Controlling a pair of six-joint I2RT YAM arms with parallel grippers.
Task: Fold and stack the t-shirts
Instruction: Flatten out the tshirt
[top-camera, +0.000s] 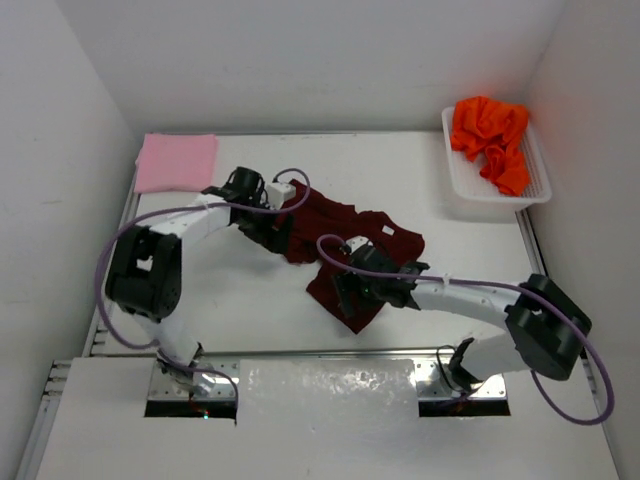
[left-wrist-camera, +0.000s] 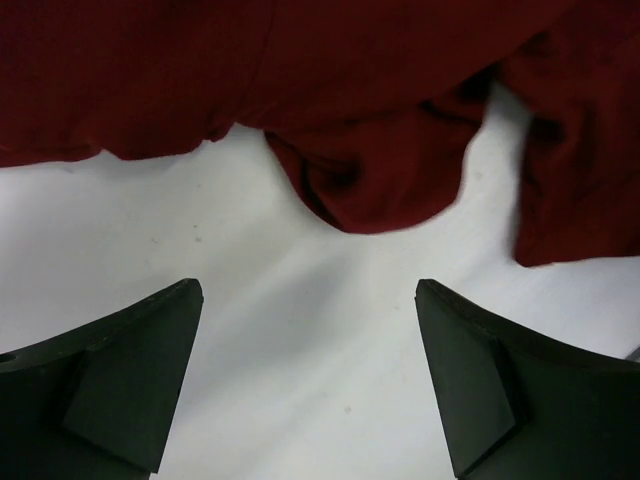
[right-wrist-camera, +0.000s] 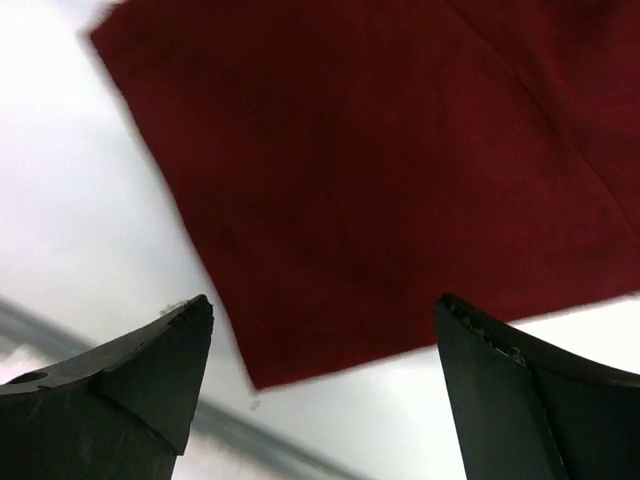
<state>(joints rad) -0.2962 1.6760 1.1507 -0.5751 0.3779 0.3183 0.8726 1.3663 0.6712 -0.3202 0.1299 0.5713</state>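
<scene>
The dark maroon t-shirt (top-camera: 355, 240) lies rumpled at the table's middle. My left gripper (top-camera: 272, 232) is open and empty at its left edge; in the left wrist view (left-wrist-camera: 310, 300) a bunched fold of the shirt (left-wrist-camera: 380, 180) lies just ahead of the fingers. My right gripper (top-camera: 352, 296) is open and empty over the shirt's near corner; the right wrist view (right-wrist-camera: 325, 320) shows that flat corner (right-wrist-camera: 340, 200) between the fingers. The light pink t-shirt (top-camera: 176, 162) lies folded at the far left. The bright orange t-shirt (top-camera: 492, 138) is heaped in the basket.
The white lattice basket (top-camera: 470, 190) stands at the far right against the wall. A metal rail (top-camera: 330, 355) runs along the table's near edge, also seen in the right wrist view (right-wrist-camera: 60, 330). White walls close in on three sides.
</scene>
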